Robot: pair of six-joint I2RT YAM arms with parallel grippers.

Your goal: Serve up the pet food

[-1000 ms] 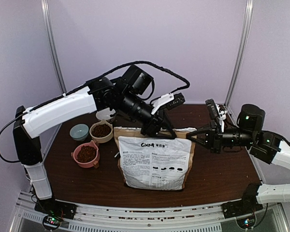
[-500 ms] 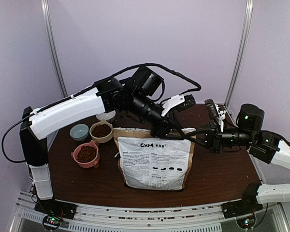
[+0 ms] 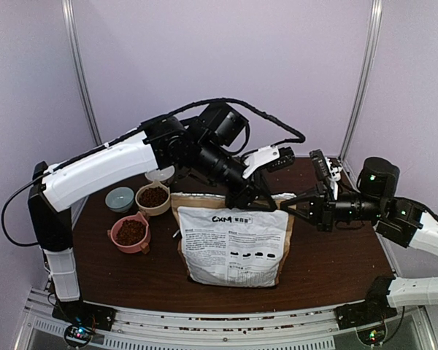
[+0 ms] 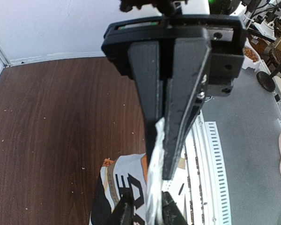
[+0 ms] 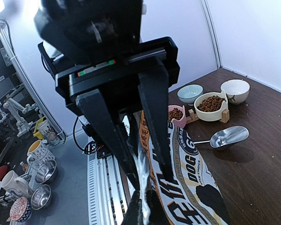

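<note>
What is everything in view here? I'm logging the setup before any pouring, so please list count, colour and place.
bag: one, white front, brown sides, upright mid-table
pink bowl: one, pink, left of the bag, nearest the arms
tan bowl: one, tan, behind the pink bowl
blue bowl: one, pale blue, empty, left of the tan bowl
white bowl: one, white, behind the tan bowl
pet food: two portions, dark reddish-brown, in the pink and tan bowls
scoop: one, silver, lying between bag and bowls
table: one, dark brown
left gripper: black, pinching the bag's top edge
right gripper: black, pinching the same edge
</note>
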